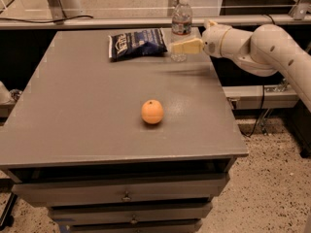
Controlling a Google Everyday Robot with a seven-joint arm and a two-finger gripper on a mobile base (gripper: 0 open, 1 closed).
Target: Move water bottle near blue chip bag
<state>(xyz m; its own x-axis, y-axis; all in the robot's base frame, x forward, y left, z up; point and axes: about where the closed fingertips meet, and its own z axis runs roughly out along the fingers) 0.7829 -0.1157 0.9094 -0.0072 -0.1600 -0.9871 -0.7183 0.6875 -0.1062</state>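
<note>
Bottle upright at the far edge of the table, long axis vertical. Its lower half sits between the fingers of the gripper, which are open around it; the near finger crosses its front, the far one is hidden. Bag lies flat just beyond the fingertips, almost touching the bottle; arm reaches in level from the right, orange well apart.

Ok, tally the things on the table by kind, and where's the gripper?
bottle: 1
chip bag: 1
orange: 1
Total: 3
The gripper is at the bottle's lower half, just right of the chip bag.
</note>
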